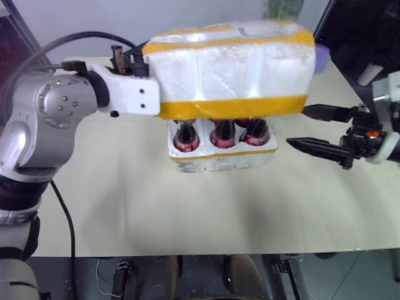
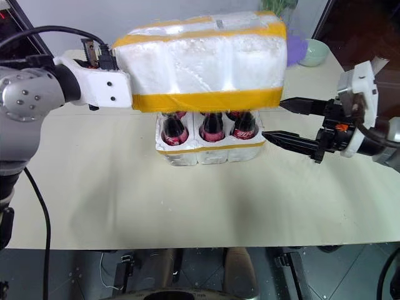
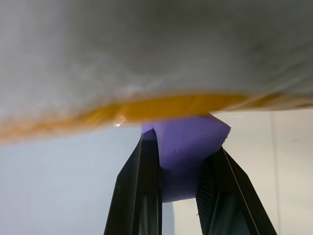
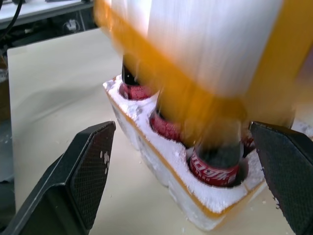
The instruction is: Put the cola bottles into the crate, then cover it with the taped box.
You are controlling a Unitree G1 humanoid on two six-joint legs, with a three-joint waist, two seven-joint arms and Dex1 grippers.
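Hovering just above the bottle necks, the taped box (image 1: 231, 69) was carried by the left gripper (image 3: 178, 169), whose fingers were clamped together on a purple tab at the box's nine o'clock end. Below it at six o'clock sat the crate (image 1: 222, 153) on the table (image 1: 187, 212), its wells filled with the cola bottles (image 1: 222, 134). To finish well, I judged the box needed squaring over the crate's rim, then a straight, slow descent so no cap caught an inner wall. At three o'clock the right gripper (image 1: 319, 128) held its fingers wide apart, empty, ready to steady that end. White script on the red labels was large enough to read.
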